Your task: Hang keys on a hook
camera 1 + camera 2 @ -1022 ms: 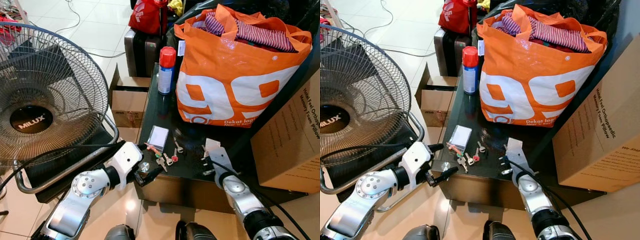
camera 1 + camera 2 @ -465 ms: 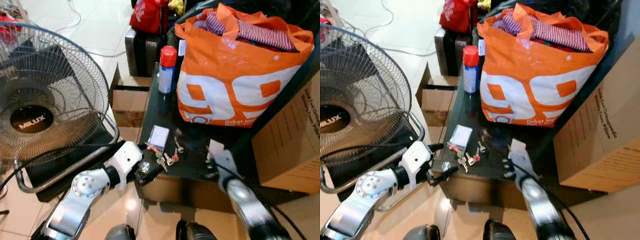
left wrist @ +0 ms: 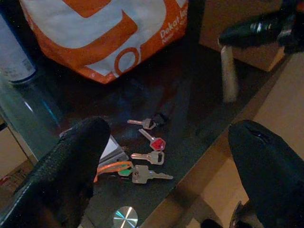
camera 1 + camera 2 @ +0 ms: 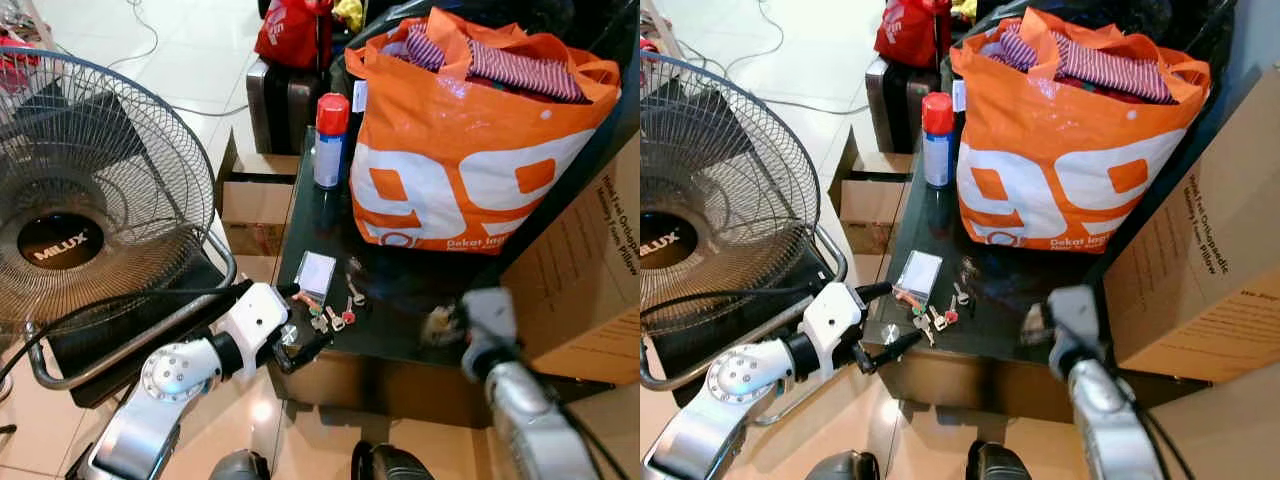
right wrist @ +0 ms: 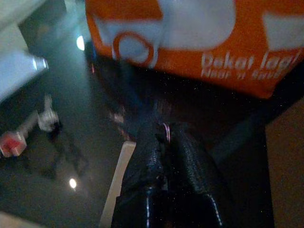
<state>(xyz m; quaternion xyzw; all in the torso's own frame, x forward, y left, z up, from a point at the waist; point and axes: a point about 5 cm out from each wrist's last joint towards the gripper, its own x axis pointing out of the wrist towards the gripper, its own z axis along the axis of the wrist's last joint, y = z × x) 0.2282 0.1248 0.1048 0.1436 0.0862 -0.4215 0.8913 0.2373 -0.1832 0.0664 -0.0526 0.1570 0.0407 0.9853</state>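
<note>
Dark glass table (image 4: 330, 215) before you holds an orange bag (image 4: 470, 150), a spray can (image 4: 329, 140) and loose keys (image 4: 328, 312) near its front edge. Your left gripper (image 4: 297, 322) hovers spread wide just beside the keys. Your right gripper (image 5: 168, 156) is pinched closed over the table, blurred, apart from them.

Glossy tiled floor (image 4: 190, 60), dark glass table (image 4: 400, 320)
</note>
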